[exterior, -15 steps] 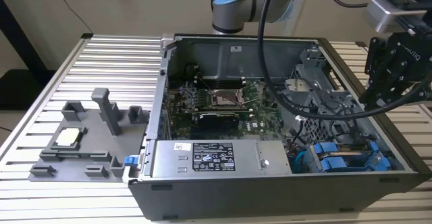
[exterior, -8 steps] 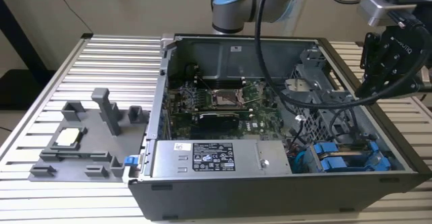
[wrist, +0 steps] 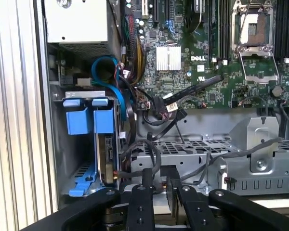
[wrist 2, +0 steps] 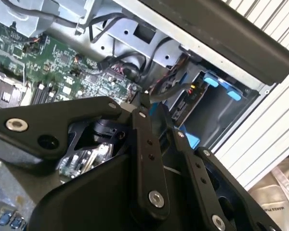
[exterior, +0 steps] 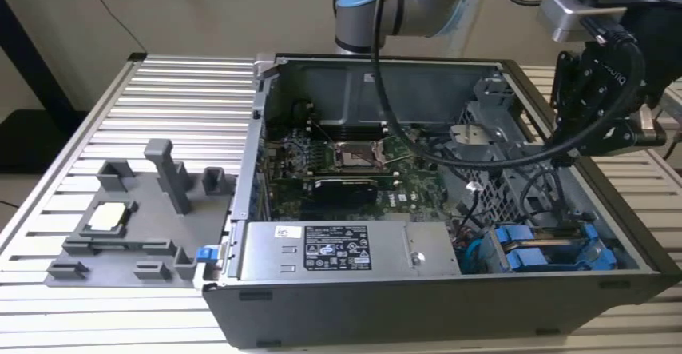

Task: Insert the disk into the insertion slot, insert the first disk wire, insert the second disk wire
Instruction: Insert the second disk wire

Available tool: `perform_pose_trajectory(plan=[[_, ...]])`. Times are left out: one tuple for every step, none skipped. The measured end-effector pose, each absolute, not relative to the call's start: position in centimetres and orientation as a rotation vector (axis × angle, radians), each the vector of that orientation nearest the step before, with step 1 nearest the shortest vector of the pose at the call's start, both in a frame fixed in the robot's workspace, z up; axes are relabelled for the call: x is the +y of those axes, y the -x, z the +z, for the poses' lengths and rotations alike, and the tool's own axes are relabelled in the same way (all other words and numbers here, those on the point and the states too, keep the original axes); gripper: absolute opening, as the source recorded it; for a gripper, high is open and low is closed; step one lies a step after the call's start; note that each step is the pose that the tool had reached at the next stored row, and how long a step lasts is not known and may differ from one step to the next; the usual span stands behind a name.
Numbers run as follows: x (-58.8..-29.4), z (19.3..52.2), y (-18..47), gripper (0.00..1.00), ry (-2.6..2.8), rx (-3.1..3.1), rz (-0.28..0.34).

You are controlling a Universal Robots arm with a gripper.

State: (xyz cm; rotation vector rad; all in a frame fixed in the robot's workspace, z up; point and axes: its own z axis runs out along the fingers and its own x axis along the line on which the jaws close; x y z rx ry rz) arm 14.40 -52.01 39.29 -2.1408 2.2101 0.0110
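Note:
The disk (wrist: 107, 156) stands on edge inside the insertion slot (wrist: 62, 159), its blue carrier tabs (wrist: 82, 120) at the open end. In the exterior view the slot (exterior: 554, 250) is at the front corner of the open case, toward that view's right. My gripper (exterior: 602, 142) hangs above the case's side wall, over the bay. In both wrist views its black fingers (wrist: 147, 192) stand close together. A black wire plug (wrist: 168, 175) sits between them, and thin black wires lead away from it. The gripper (wrist 2: 154, 103) points down toward the bay.
A grey power-supply box (exterior: 341, 250) lies beside the bay. The green motherboard (exterior: 352, 162) covers part of the case floor. A perforated metal cage (wrist: 192, 149) sits right next to the fingers. A grey fixture plate (exterior: 128, 218) rests on the slatted table (exterior: 181, 98) at the exterior view's left.

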Motion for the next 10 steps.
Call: perform_pose_trajectory(plan=[[-52.0,39.3,-14.1,0.27,2.140,2.208,0.009],[-52.1,39.3,-13.8,0.27,2.141,2.206,0.007],[-52.1,39.3,-13.6,0.27,2.141,2.204,0.005],[-52.1,39.3,-13.4,0.27,2.142,2.202,0.003],[-52.2,39.3,-13.1,0.27,2.142,2.199,0.002],[-52.2,39.3,-12.9,0.27,2.143,2.197,0.000],[-52.3,39.3,-12.6,0.27,2.144,2.195,-0.002],[-52.3,39.3,-12.4,0.27,2.144,2.192,-0.004],[-52.4,39.3,-12.2,0.27,2.145,2.190,-0.006],[-52.4,39.3,-11.9,0.27,2.145,2.187,-0.008]])
